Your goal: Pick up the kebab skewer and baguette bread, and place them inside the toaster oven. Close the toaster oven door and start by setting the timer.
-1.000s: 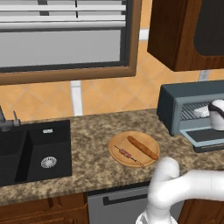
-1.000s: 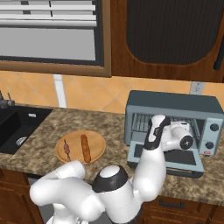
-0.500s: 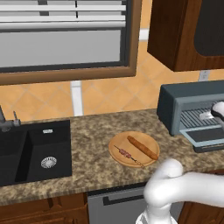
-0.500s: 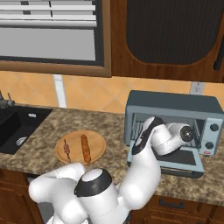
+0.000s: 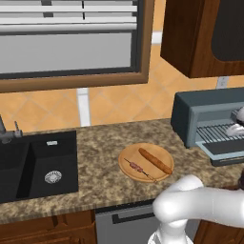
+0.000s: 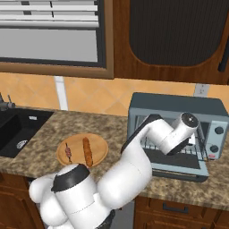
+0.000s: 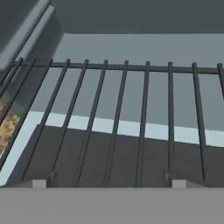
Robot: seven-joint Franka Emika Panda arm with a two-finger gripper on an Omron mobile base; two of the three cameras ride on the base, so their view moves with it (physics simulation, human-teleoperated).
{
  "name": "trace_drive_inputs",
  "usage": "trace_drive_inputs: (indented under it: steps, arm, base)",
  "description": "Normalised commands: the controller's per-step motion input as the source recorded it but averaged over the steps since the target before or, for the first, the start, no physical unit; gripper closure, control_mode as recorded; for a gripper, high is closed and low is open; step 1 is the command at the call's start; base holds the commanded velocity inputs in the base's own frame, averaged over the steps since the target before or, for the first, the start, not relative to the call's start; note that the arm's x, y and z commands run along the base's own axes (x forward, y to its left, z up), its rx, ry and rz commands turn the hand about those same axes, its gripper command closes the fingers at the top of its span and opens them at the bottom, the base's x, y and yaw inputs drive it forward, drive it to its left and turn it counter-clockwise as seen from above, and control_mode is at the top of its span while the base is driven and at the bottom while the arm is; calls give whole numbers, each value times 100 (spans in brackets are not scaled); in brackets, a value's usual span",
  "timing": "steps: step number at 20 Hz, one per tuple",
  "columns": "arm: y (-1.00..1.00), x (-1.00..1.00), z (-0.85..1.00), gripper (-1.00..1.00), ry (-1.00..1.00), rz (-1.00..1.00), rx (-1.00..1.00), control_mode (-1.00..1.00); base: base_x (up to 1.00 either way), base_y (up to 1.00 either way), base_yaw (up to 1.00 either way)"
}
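**On the wooden plate, both foods wait well to the left of your hand**

On the round wooden plate (image 5: pixel 146 163) the kebab skewer (image 5: pixel 139 168) and the baguette bread (image 5: pixel 155 161) lie side by side, not touching, neither one lifted yet. Seen from the left base view, the baguette runs from about 10 o'clock to 4 o'clock, and the skewer lies nearly parallel on its 8 o'clock side, nearer the bench's (image 5: pixel 100 157) front edge. From the right base view the same pair (image 6: pixel 68 152) (image 6: pixel 87 151) reads almost 12 to 6.

Your hand (image 6: pixel 191 139) is at the mouth of the toaster oven (image 6: pixel 179 107), above the dropped toaster oven door (image 6: pixel 174 163), looking in along the wire rack (image 7: pixel 127 118). Its fingertips (image 7: pixel 39 183) sit wide apart with nothing between them: released, empty.

So the food lies at roughly 9 o'clock from your hand in the right base view, well apart across the bench. My judgement: you must back out of the oven, swing toward the plate, and turn the wrist to close across whichever long axis you take first.
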Motion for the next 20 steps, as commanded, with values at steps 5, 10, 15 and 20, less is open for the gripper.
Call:
trace_drive_inputs:
  steps: [5,10,15,20]
  arm:
    - [-5,-100,22,-100,32,2,0,-100]
    - [83,-75,75,-100,10,18,-4,-100]
    - [100,-31,18,-100,15,25,-11,-100]
    - [100,-15,-5,-100,3,27,-12,-100]
  base:
    - [0,0,0]
    - [0,0,0]
    - [0,0,0]
    - [0,0,0]
